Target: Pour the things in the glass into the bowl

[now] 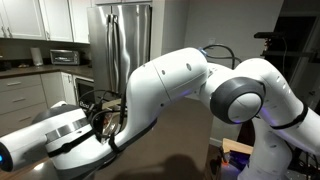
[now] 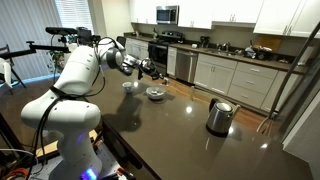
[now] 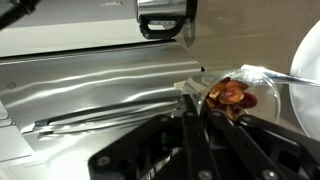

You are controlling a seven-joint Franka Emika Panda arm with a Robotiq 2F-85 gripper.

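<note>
The arm is a chain of fat, rounded links in glossy white shell, each parted from the next by a dark grey ring, and in an exterior view a large round cap of glossy white closes the side of one joint. Thin black cables loop loosely along the link nearest the wrist, beside black and silver fittings. The claw is matt black throughout, with flat, angular fingers and hard-edged plates behind them

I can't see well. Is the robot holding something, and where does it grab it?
Yes, the glass of brown bits, pinched by its side between the shut jaws.
</note>
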